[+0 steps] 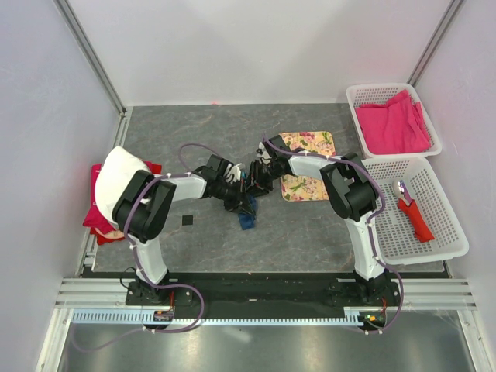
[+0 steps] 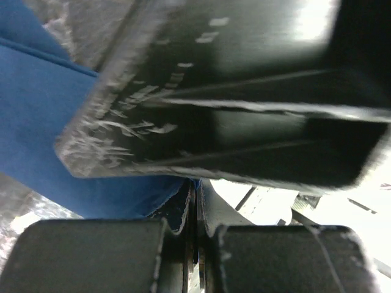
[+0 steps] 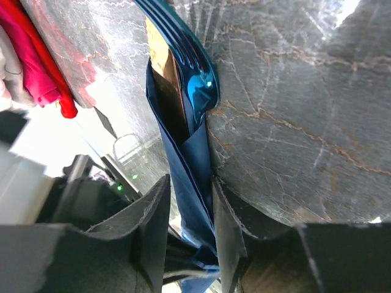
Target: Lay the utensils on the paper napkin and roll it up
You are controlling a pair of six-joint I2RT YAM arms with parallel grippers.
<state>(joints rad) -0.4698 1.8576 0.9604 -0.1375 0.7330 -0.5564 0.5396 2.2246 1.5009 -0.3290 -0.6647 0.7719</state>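
The dark-blue paper napkin (image 1: pixel 247 220) lies folded at the table's middle, between my two grippers. My left gripper (image 1: pixel 242 199) is shut on its edge; in the left wrist view the jaws (image 2: pixel 195 201) pinch a thin blue strip, with more napkin (image 2: pixel 55 122) to the left. My right gripper (image 1: pixel 260 180) is part open around the folded napkin (image 3: pixel 183 152), its jaws (image 3: pixel 188 189) standing narrowly on either side of it. A shiny blue fork (image 3: pixel 200 85) pokes out of the fold above the fingers. A knife blade shows beside the fork.
A floral mat (image 1: pixel 308 175) lies under my right arm. A white basket (image 1: pixel 434 232) on the right holds cutlery wrapped in a red napkin (image 1: pixel 415 213); another basket (image 1: pixel 364 94) behind it holds pink cloth (image 1: pixel 391 124). Red and white cloths (image 1: pixel 108 194) lie at the left edge.
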